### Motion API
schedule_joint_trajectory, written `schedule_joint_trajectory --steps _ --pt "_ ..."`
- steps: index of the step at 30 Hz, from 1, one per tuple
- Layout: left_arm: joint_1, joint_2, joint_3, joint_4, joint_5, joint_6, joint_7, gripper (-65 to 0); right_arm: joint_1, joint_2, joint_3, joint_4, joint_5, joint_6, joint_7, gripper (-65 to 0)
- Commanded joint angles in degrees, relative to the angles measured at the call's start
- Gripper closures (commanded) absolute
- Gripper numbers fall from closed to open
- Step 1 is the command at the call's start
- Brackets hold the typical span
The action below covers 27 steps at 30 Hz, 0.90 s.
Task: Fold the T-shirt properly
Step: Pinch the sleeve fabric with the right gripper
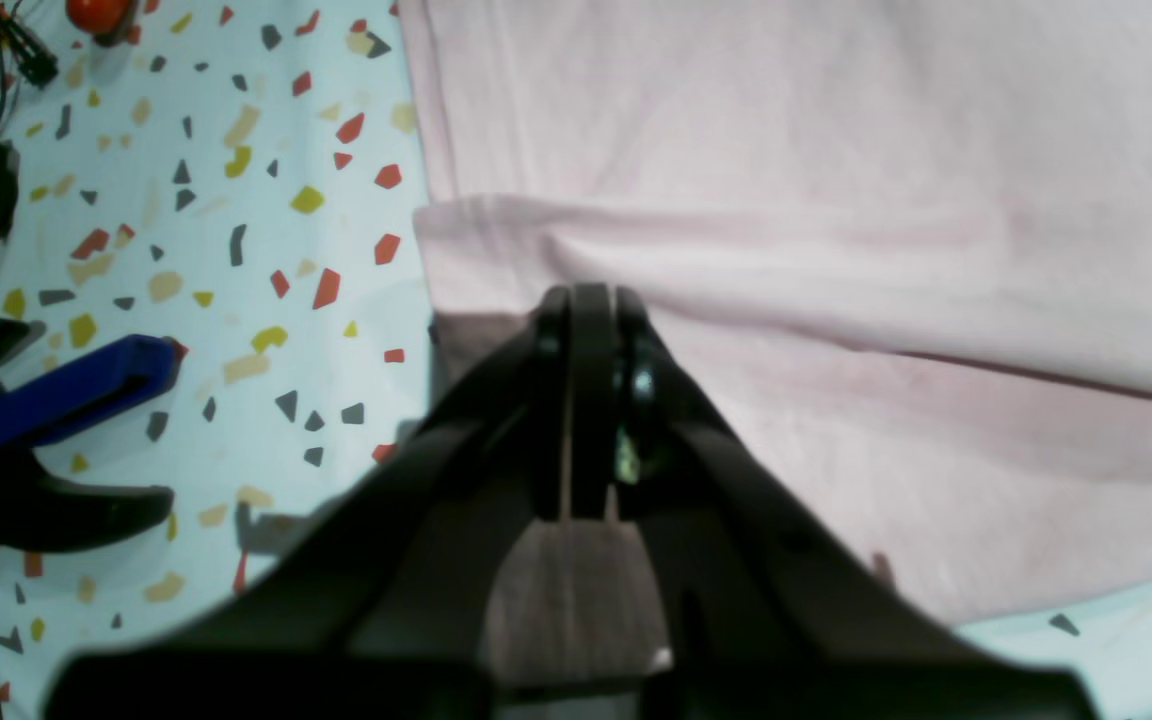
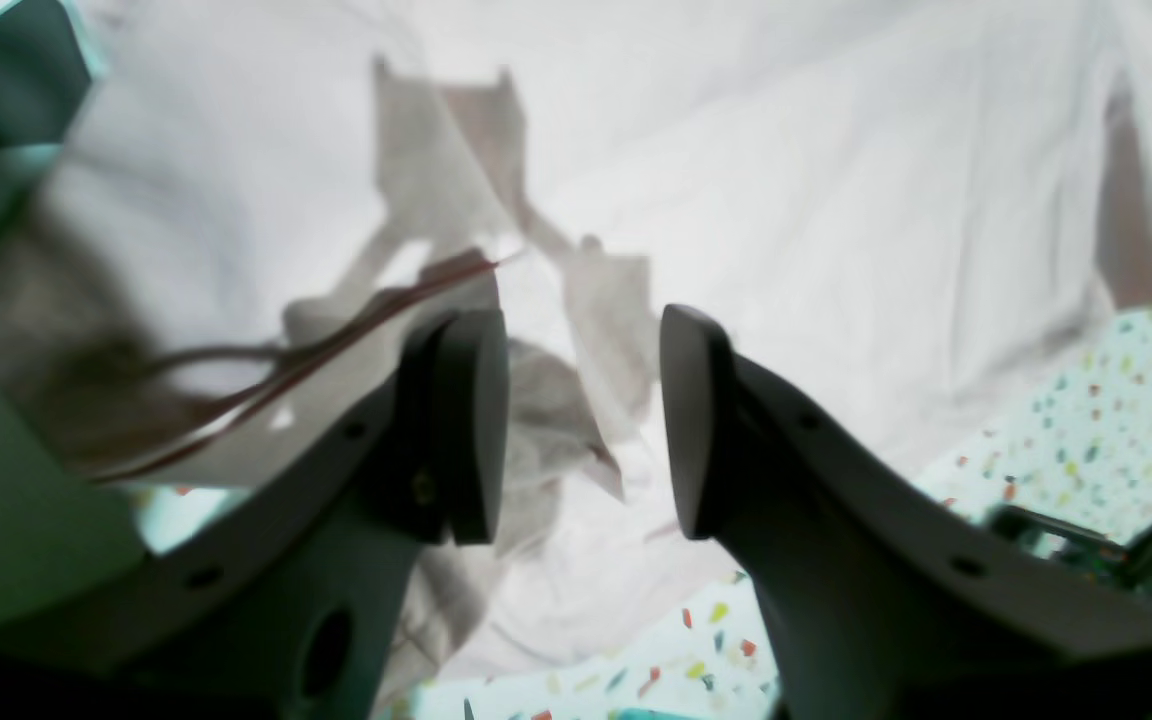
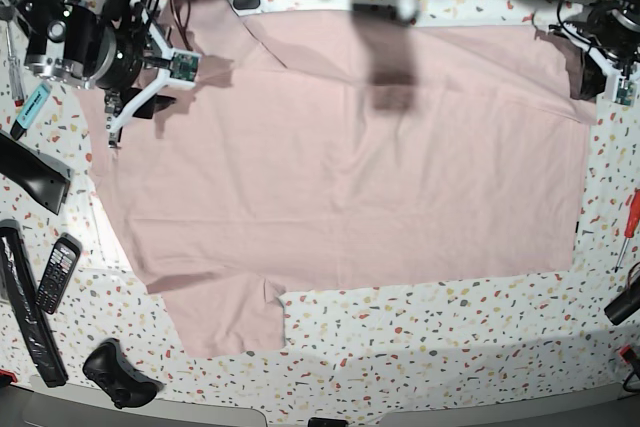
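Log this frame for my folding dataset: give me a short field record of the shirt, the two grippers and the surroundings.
garment: pale pink T-shirt, spread flat, plain side up
lower sleeve: lies out on the terrazzo table
left gripper: jaws closed, at the shirt's edge; whether cloth is pinched between them cannot be told
right gripper: jaws apart, nothing between them, above the shirt
nearby: remote control and game controller off the shirt, red screwdriver on the opposite side
fold state: no fold made yet
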<state>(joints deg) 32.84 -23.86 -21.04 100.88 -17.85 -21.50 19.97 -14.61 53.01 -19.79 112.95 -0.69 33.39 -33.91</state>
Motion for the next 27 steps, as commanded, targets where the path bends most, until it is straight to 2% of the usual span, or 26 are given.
schedule_joint_trajectory --steps 1,4,12,15,23,27 --pt "0.2 -0.9 -0.5 0.8 -0.2 0.3 -1.1 0.0 1.2 1.1 0.5 -1.1 -0.4 0.8 1.3 -24.2" --pt "0.2 -0.9 -0.5 0.8 -0.2 0.3 -1.1 0.0 3.9 1.1 0.5 -6.1 1.2 6.6 7.4 -24.2" --pt "0.2 -0.9 -0.5 0.8 -0.2 0.3 -1.2 0.0 11.8 1.1 0.4 -13.7 8.9 6.6 8.5 -24.0" --pt "0.2 -0.9 -0.5 0.8 -0.2 0.3 -1.2 0.0 12.6 1.1 -1.0 -15.0 8.8 6.6 8.2 -24.0" --pt "0.2 -0.9 -0.5 0.8 -0.2 0.3 -1.2 0.0 16.9 1.1 -11.6 -15.4 8.9 6.6 3.4 -24.0" --pt "0.2 -0.9 -0.5 0.8 -0.2 0.3 -1.2 0.0 18.6 1.1 -13.8 -15.4 8.9 6.6 0.2 -23.9"
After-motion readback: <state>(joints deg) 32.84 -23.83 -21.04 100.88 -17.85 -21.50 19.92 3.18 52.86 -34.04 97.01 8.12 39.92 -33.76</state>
